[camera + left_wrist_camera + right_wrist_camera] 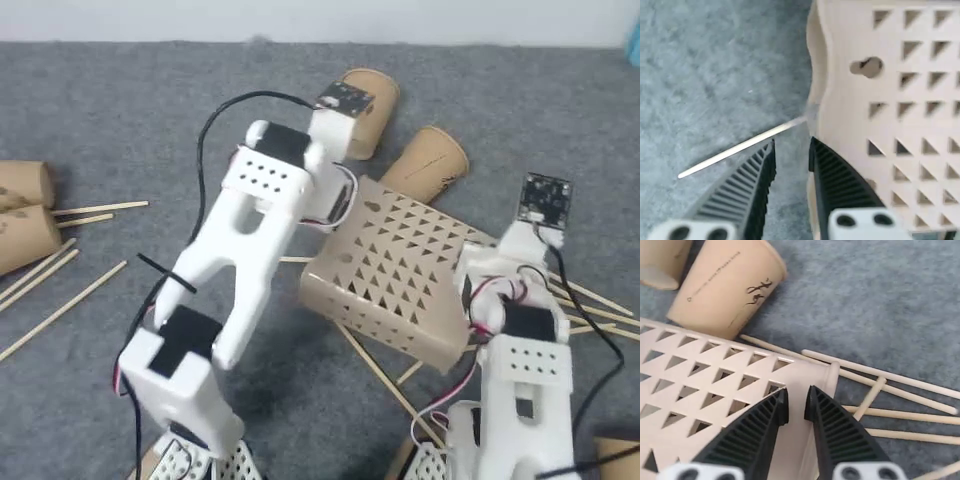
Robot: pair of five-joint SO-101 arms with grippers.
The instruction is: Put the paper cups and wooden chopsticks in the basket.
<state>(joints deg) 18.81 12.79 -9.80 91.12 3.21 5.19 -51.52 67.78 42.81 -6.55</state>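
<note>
the basket (400, 265) lies tipped over in the middle of the grey carpet (150, 110), its perforated side facing up. the left gripper (791, 145) hangs at the basket's edge, jaws a narrow gap apart with only carpet between them, grasping nothing. a chopstick (740, 147) lies just past its tips, one end meeting the basket wall. the right gripper (796, 392) sits over the basket's other end near a corner, jaws almost together and holding nothing. two paper cups (430, 165) lie on their sides just behind the basket. two more cups (25, 240) rest at the far left with loose chopsticks (60, 290) beside them, and further sticks (880, 375) lie beside the basket near the right gripper.
</note>
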